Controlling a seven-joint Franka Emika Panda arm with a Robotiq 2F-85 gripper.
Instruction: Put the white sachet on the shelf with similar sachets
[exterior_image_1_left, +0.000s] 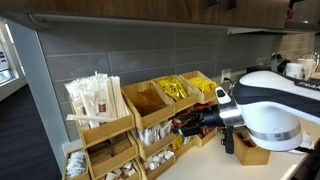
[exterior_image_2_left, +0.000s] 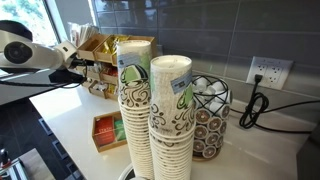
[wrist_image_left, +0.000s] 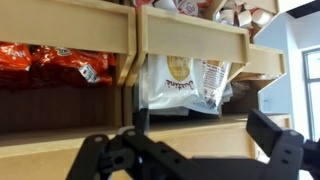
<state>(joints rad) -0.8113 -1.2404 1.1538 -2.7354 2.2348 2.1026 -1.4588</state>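
The bamboo-coloured stepped shelf (exterior_image_1_left: 110, 128) stands against the grey wall and also shows in an exterior view (exterior_image_2_left: 100, 68). In the wrist view its bins fill the frame (wrist_image_left: 190, 40). A heap of white sachets with brown print (wrist_image_left: 185, 80) lies in the middle bin, straight ahead of my gripper (wrist_image_left: 200, 120). The gripper is open, with nothing between its two black fingers. I cannot tell a separate white sachet from the heap. In both exterior views the gripper (exterior_image_1_left: 182, 126) (exterior_image_2_left: 80, 62) is right at the front of the shelf's middle tier.
Red packets (wrist_image_left: 50, 65) fill the bin beside the white heap. Long white-wrapped sticks (exterior_image_1_left: 95, 100) and yellow packets (exterior_image_1_left: 175, 88) sit in the top tier. Paper cup stacks (exterior_image_2_left: 150, 115), a wire pod holder (exterior_image_2_left: 212, 115) and a low wooden tray (exterior_image_2_left: 108, 132) stand on the counter.
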